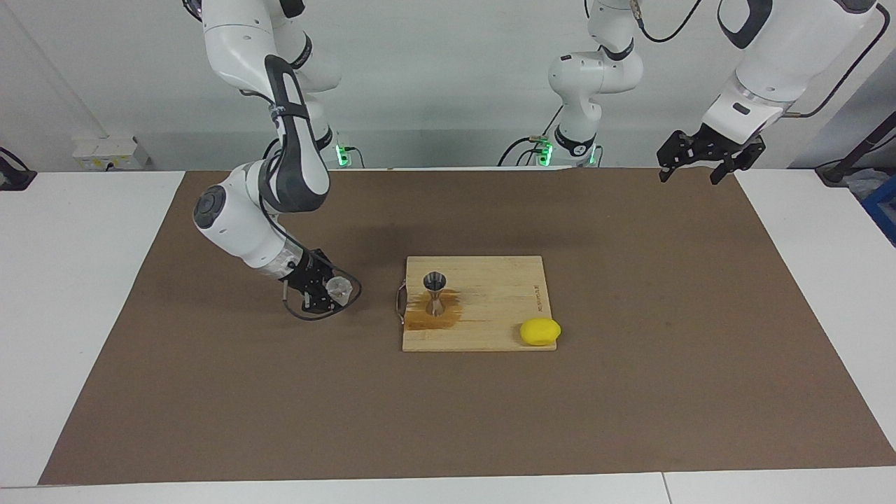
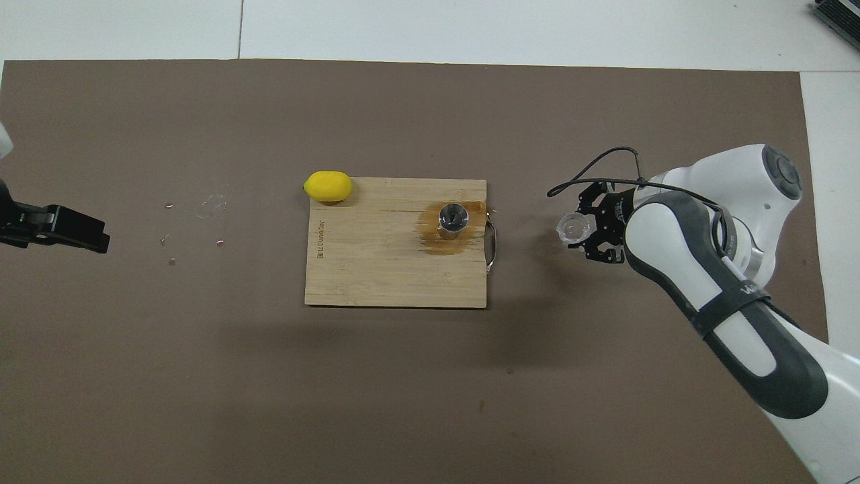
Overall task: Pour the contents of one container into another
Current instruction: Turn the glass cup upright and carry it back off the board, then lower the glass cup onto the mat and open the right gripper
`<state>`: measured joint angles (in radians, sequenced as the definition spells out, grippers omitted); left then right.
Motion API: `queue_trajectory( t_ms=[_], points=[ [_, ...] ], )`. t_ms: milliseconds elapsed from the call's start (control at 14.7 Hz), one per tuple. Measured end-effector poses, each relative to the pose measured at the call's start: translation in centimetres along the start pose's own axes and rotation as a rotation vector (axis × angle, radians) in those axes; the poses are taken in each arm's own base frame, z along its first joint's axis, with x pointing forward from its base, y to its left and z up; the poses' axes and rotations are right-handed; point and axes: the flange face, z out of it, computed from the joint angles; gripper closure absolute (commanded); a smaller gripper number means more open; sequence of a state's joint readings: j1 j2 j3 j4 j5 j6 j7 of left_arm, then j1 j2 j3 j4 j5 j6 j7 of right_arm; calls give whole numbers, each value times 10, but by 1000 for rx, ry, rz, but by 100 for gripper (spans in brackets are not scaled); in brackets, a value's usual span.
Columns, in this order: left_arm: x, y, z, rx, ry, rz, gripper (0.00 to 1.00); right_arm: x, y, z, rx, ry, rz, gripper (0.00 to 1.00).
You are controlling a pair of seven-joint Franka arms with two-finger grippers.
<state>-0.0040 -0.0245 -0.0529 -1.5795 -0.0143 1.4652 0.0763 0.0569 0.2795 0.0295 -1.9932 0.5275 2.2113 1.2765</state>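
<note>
The small clear glass cup (image 1: 339,288) (image 2: 572,228) is held low over the brown mat, beside the board's handle end, toward the right arm's end of the table. My right gripper (image 1: 332,291) (image 2: 582,230) is shut on it, and its mouth faces up in the overhead view. The shiny steel hourglass jigger (image 1: 435,293) (image 2: 453,220) stands upright on the wooden cutting board (image 1: 490,308) (image 2: 383,262), in a brown wet stain. My left gripper (image 1: 702,166) (image 2: 64,228) waits open and raised over the mat at the left arm's end of the table.
A yellow lemon (image 1: 540,331) (image 2: 328,186) lies at the board's corner farthest from the robots, toward the left arm's end. A metal handle (image 1: 401,302) (image 2: 492,245) sticks out of the board's edge facing the cup. A few small drops (image 2: 211,205) speckle the mat.
</note>
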Motion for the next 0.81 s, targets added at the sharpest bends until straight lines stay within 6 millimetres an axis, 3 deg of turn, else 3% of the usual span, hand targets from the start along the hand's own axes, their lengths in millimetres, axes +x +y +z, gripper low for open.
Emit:
queue_trajectory(
  t_ms=[475, 815],
  points=[
    [0, 0, 0, 0, 0, 0, 0, 56, 22, 7, -12, -44, -53, 91],
    [0, 0, 0, 0, 0, 0, 0, 90, 36, -1, -5, -47, -63, 91]
  ],
)
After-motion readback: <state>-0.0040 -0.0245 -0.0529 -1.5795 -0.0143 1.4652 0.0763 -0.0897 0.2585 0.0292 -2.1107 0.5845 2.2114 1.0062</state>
